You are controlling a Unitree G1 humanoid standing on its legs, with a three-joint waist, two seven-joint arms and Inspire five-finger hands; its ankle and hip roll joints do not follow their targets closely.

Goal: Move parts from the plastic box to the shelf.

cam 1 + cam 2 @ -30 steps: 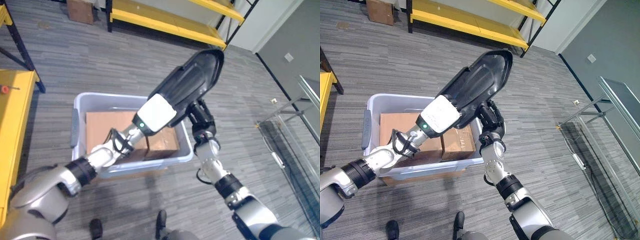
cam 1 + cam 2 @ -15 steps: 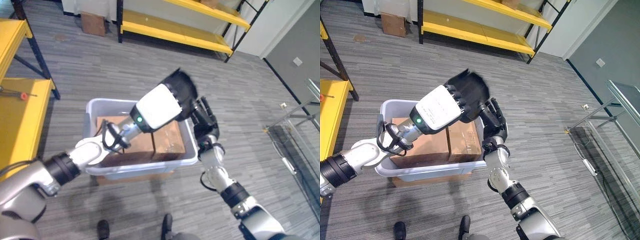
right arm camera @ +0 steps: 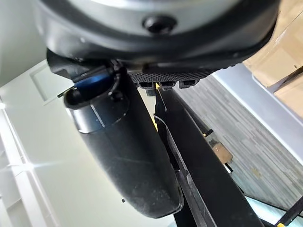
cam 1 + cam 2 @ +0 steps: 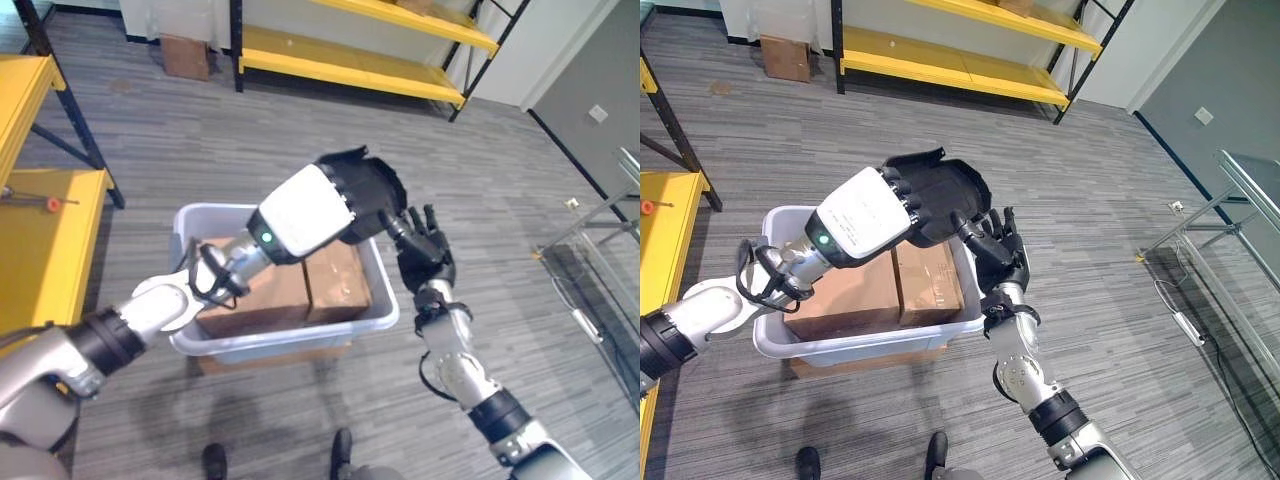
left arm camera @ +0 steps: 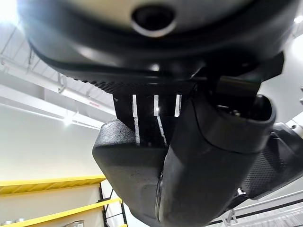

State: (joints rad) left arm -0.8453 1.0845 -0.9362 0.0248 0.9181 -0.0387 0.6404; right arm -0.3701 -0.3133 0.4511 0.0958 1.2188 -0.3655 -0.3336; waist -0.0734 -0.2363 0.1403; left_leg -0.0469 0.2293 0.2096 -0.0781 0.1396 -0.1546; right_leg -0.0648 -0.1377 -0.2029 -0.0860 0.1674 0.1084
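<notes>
At nine o'clock we have a yellow shelf (image 4: 45,230) with a small red-handled tool (image 4: 40,204) on it. At the centre, the plastic box (image 4: 775,345) sits on a cardboard box with two cardboard boxes (image 4: 890,290) packed side by side inside.

Above the box, our left hand (image 4: 925,200) curls its fingers round a black moulded part (image 4: 365,190) and holds it clear of the box rim. Just at three o'clock of it, our right hand (image 4: 425,255) stands with fingers straight and apart, touching or nearly touching the part's edge; we cannot tell which.

We judge that we are in the carry step: the part is out of the box and not yet on a shelf. Next we need to turn toward a shelf, either the near one or the long yellow rack (image 4: 950,75) at twelve o'clock, carry the part with our left hand and set it down flat.
</notes>
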